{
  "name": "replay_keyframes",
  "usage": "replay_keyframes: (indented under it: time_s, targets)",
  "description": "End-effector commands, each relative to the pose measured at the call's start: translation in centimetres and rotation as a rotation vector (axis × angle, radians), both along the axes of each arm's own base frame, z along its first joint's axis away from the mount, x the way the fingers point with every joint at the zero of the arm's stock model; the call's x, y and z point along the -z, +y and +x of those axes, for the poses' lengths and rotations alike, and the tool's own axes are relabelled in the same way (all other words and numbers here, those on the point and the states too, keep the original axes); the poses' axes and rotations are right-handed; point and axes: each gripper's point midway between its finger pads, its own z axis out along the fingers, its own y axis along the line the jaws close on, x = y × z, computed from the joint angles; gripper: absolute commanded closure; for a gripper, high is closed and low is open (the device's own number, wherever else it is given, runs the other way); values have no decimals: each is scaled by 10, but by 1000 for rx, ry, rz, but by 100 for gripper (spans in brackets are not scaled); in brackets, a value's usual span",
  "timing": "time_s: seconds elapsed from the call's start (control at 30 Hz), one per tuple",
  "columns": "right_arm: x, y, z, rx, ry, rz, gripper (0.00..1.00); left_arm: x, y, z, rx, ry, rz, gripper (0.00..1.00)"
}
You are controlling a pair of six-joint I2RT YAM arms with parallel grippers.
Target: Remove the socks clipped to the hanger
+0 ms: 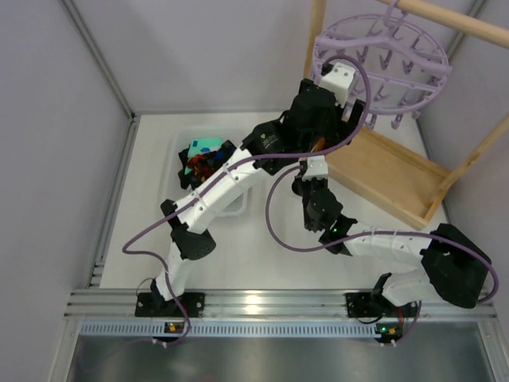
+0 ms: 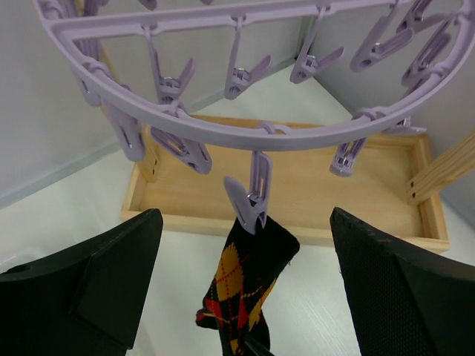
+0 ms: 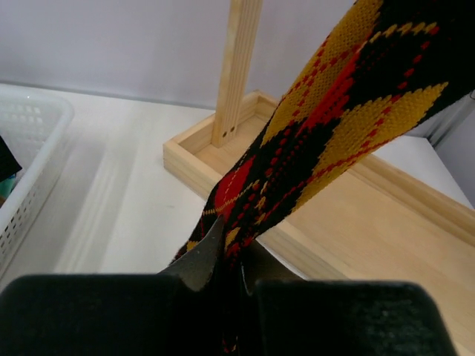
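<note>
The lavender hanger (image 1: 386,52) hangs from the wooden frame at the back right; its ring (image 2: 223,130) fills the top of the left wrist view. One black sock with red-orange-yellow diamonds (image 2: 249,278) hangs from a clip peg (image 2: 251,194) on the outer ring. My left gripper (image 2: 245,219) is open wide, one finger on each side of the clip and sock, touching neither. My right gripper (image 3: 230,259) is shut on the lower end of the same sock (image 3: 334,96), below the hanger. The other pegs in view are bare.
A white basket (image 1: 176,147) at the back left holds several removed socks (image 1: 203,155). The wooden tray base (image 1: 390,179) lies under the hanger, with uprights (image 3: 241,59) at its corners. Grey walls close in the left and back.
</note>
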Motion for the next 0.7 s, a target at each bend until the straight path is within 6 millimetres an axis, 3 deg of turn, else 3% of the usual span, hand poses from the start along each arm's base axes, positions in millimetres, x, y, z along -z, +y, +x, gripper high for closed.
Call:
replay_keyframes:
  time_s: [0.0,0.27,0.67]
  targets:
    - [-22,16,2,14,-50,15,100,-22,-7,4,13,-85,-28,2]
    - [-27,34,9,-12,-44,-61,100,-10,-1,21,-113,-152,70,4]
    - [-28,53,1,-63,-44,-100,100,0,-4,42,-176,-230,151,29]
